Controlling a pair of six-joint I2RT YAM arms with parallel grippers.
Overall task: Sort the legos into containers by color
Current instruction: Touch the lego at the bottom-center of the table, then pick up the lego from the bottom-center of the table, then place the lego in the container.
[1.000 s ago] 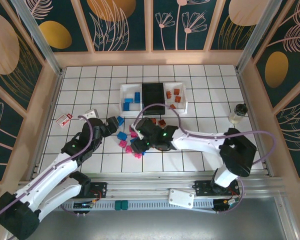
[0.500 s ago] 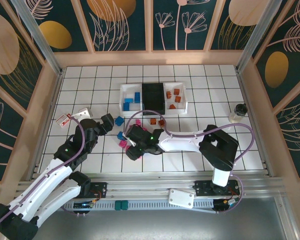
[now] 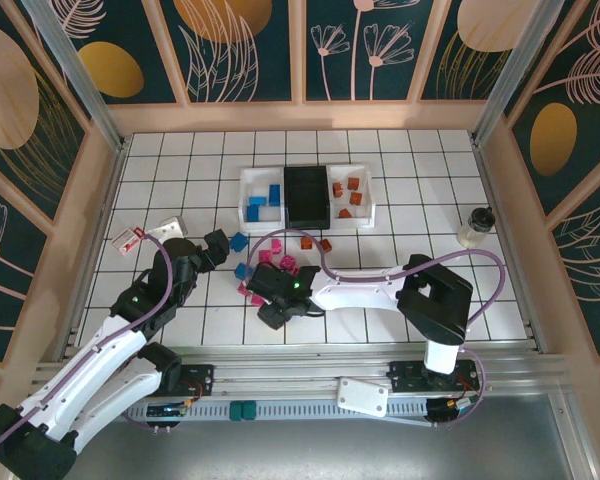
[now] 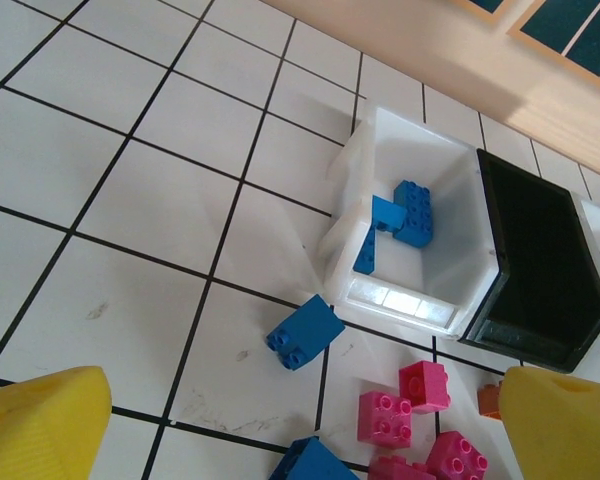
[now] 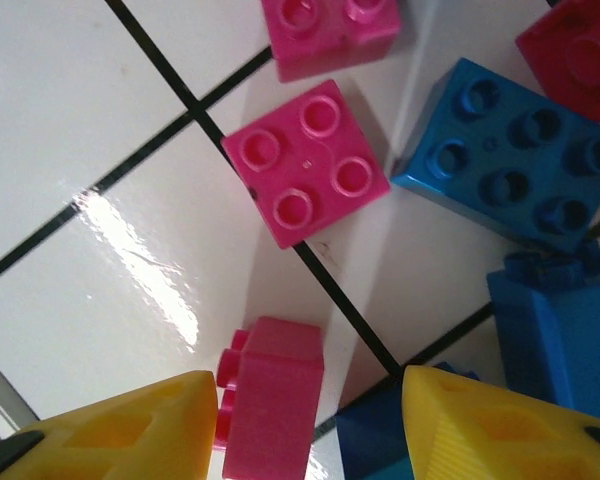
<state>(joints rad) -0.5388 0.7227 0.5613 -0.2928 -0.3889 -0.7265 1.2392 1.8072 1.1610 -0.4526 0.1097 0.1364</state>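
Three containers stand in a row at the back: a white tray [image 3: 248, 186] holding blue legos, a black tray [image 3: 307, 197], and a white tray [image 3: 364, 190] holding orange ones. Loose pink [image 3: 278, 262], blue [image 3: 239, 241] and orange [image 3: 306, 241] legos lie in front of them. My right gripper [image 3: 267, 303] [image 5: 308, 385] is low over the pile, open, with a pink brick [image 5: 270, 400] lying on its side between the jaws, against the left finger and clear of the right one. My left gripper [image 3: 218, 248] [image 4: 302, 378] hangs wide open above a blue brick [image 4: 304, 332], in front of the blue-filled tray [image 4: 395, 300].
A small white-and-red card [image 3: 128, 238] lies at the left of the tiled floor. A small bottle [image 3: 473, 228] stands near the right wall. Wooden walls enclose the floor on three sides. Bare tiles stretch to the right of the pile.
My right arm has moved lower and nearer, uncovering pink bricks, and its jaws have narrowed around one pink brick. My left gripper rose a little, then held still.
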